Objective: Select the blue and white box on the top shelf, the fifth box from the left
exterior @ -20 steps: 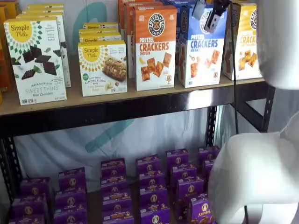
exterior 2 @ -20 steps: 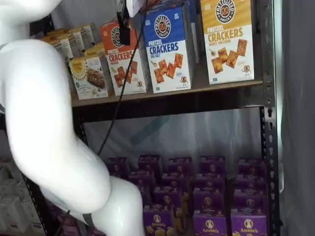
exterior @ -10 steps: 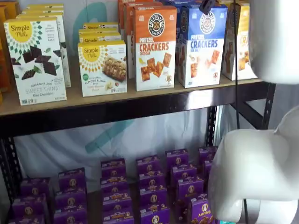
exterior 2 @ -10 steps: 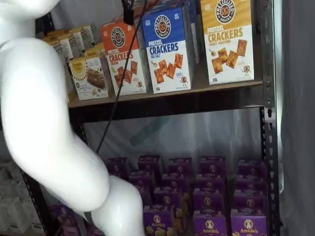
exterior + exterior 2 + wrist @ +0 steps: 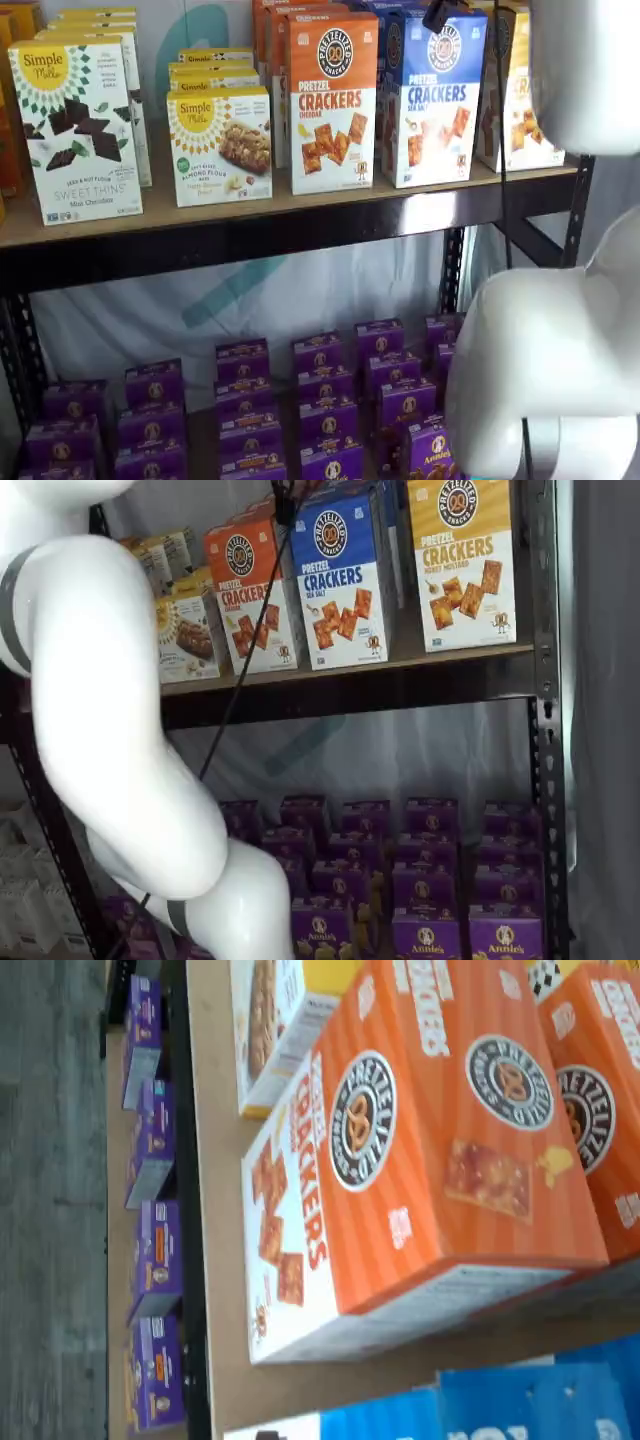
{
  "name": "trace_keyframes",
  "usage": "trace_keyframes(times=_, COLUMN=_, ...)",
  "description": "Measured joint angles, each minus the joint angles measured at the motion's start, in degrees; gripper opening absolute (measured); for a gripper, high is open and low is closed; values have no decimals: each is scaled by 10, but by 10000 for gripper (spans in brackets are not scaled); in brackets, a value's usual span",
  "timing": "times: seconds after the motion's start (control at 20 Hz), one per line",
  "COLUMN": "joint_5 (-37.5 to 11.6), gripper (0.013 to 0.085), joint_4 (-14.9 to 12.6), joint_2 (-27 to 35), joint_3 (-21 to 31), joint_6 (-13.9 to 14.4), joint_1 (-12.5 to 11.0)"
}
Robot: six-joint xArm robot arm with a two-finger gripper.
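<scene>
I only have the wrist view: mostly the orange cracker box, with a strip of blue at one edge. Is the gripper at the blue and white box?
Observer: Close. In a shelf view the gripper shows only as a black tip at the picture's top edge, in front of the upper edge of the blue and white box.
Operator: Open or shut?
Observer: Cannot tell. No gap shows, and it holds no box.
Operator: How does the box stand?
Observer: Upright at the front of the top shelf, between the orange box and a yellow-topped box.
</scene>
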Motion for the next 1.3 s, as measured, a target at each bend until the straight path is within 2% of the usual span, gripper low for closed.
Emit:
trace_keyframes(times=0.45, joint_5=-31, gripper=850, joint_4=-23, joint_2=46, joint_3=-17, joint_6=-13, joint_1=10)
trace_keyframes(times=1.05, joint_5=7, gripper=850, joint_4=-73, joint_2=83, joint_3=-51, joint_6=-13, joint_1=27)
trace_keyframes(times=1.3, joint_5=30, gripper=850, joint_4=-84, joint_2=95, joint_3=-66, joint_6=-11, joint_1=30)
